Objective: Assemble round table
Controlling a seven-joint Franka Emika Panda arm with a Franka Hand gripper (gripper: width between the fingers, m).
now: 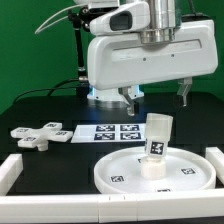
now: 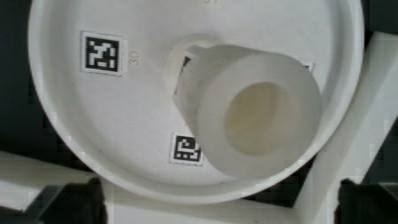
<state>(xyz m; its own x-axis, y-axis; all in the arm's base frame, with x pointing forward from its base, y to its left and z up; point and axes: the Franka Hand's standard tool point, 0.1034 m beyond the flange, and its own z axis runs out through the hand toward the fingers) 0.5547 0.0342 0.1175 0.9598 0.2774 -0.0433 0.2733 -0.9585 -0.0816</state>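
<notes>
The large rimmed round disc [image 1: 120,172] lies flat on the table at the front. The short cylindrical leg [image 1: 158,139] stands upright on the disc's middle, with a tag on its side. My gripper [image 1: 155,95] hangs above the leg, open and empty, with its fingers spread wide and clear of the leg's top. The cross-shaped foot piece [image 1: 38,133] lies on the table at the exterior view's left. In the wrist view I look down on the leg's hollow top [image 2: 253,108] and on the disc [image 2: 107,110] with two tags.
The marker board [image 1: 108,131] lies behind the disc. White border rails stand at the exterior view's left [image 1: 10,170], front [image 1: 110,211] and right [image 1: 215,163]. A rail also shows in the wrist view [image 2: 338,195].
</notes>
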